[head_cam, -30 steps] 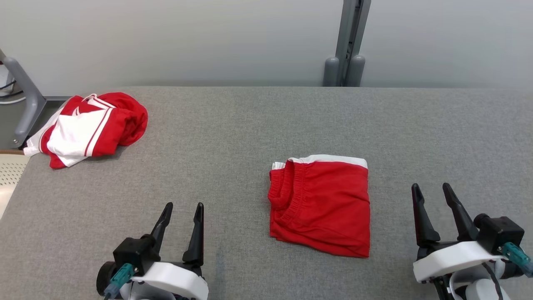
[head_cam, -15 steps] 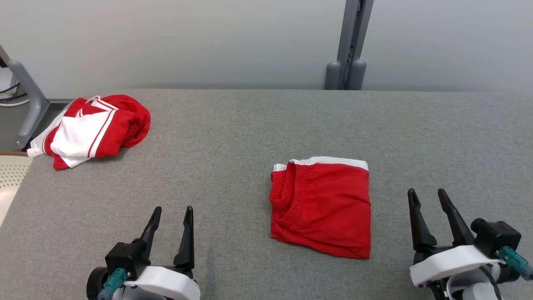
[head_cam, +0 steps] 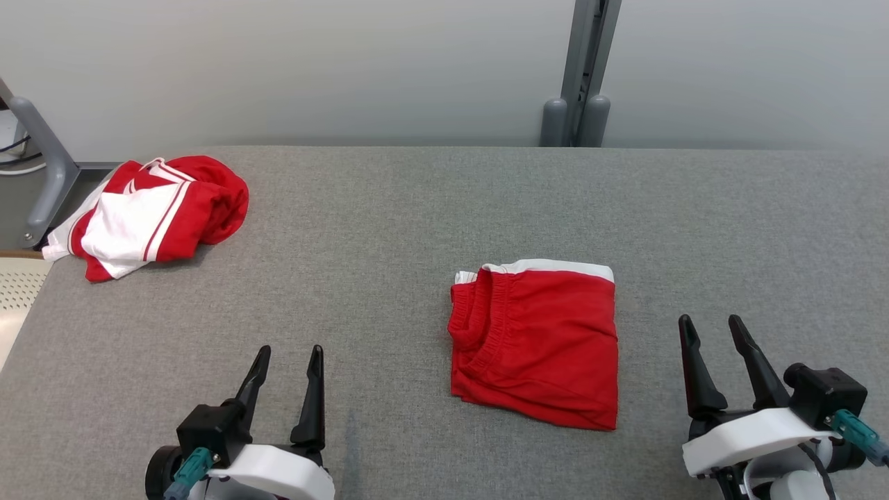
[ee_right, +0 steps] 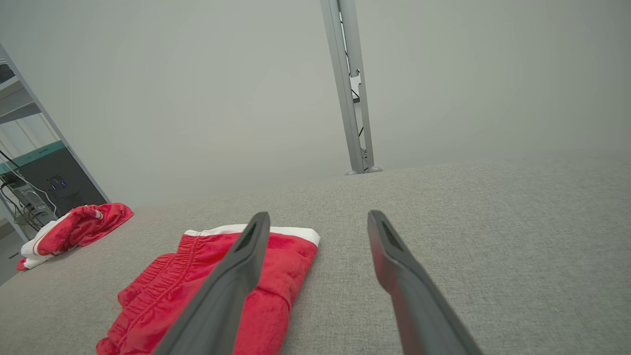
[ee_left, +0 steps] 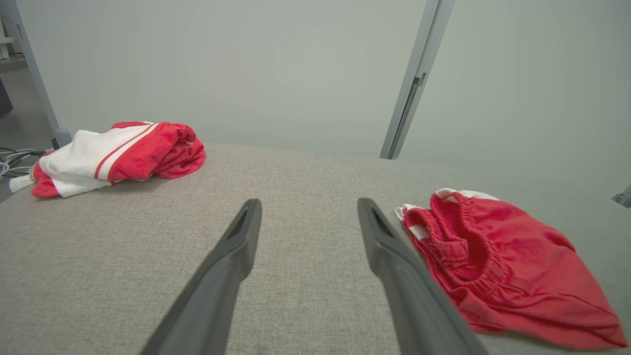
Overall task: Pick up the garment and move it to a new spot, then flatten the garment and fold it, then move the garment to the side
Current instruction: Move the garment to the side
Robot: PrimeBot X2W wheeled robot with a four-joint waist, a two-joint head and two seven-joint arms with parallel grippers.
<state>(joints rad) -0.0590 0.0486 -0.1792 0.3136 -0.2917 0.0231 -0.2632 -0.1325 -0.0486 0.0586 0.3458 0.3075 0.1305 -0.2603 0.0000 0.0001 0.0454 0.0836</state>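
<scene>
A red garment [head_cam: 538,344] with a white band and an elastic waistband lies folded into a rough square on the grey table [head_cam: 389,222], right of centre. It also shows in the left wrist view [ee_left: 498,266] and the right wrist view [ee_right: 207,276]. A second red-and-white garment [head_cam: 149,215] lies crumpled at the table's far left corner [ee_left: 118,155]. My left gripper [head_cam: 290,349] is open near the front edge, left of the folded garment, with nothing between its fingers. My right gripper [head_cam: 709,319] is open and empty to the folded garment's right.
A grey metal post [head_cam: 580,69] rises behind the table's far edge against a pale wall. A curved grey rail [head_cam: 42,153] stands beyond the left corner, with cables and shelving [ee_right: 29,182] behind it. Bare cloth lies between the two garments.
Both grippers have drawn back slightly toward the near edge, the left one also a little leftward. The camera has shifted a bit. Neither garment has moved.
</scene>
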